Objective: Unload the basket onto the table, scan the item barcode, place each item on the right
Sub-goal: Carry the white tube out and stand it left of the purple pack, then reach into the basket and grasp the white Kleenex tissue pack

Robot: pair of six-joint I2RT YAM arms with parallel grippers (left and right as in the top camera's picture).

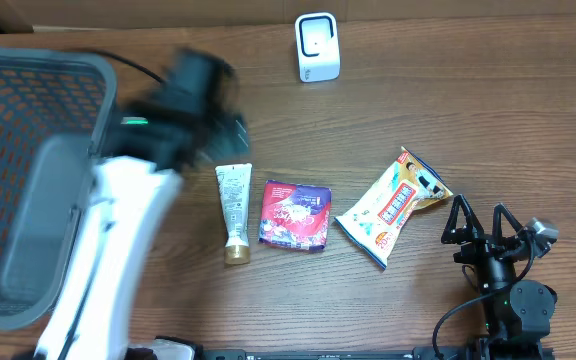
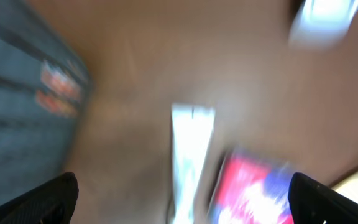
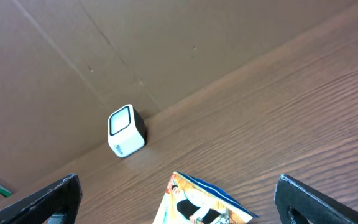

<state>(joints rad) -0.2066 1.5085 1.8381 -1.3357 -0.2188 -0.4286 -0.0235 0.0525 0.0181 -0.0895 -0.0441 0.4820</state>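
At the far left stands a grey mesh basket (image 1: 28, 75), well apart from the goods. The left gripper (image 2: 182, 202) is badly blurred, but it looks spread wide with nothing between its fingers, hanging above the white tube (image 1: 234, 205). That tube lies on the table (image 1: 528, 120), gold cap toward the robot. Just beside it to the right is a red and purple packet (image 1: 295, 216), then a pale snack bag (image 1: 393, 205) lying askew. Any of these 3 could be the item to scan.

All look light. The tube is soft-walled and smooth, best pinched across its middle. The packet and bag are crinkly film, likely slippery, best taken by a sealed edge. The white scanner (image 1: 317, 47) stands at the table's back edge. The right gripper (image 1: 480, 222), near the bag, is fully spread and empty.
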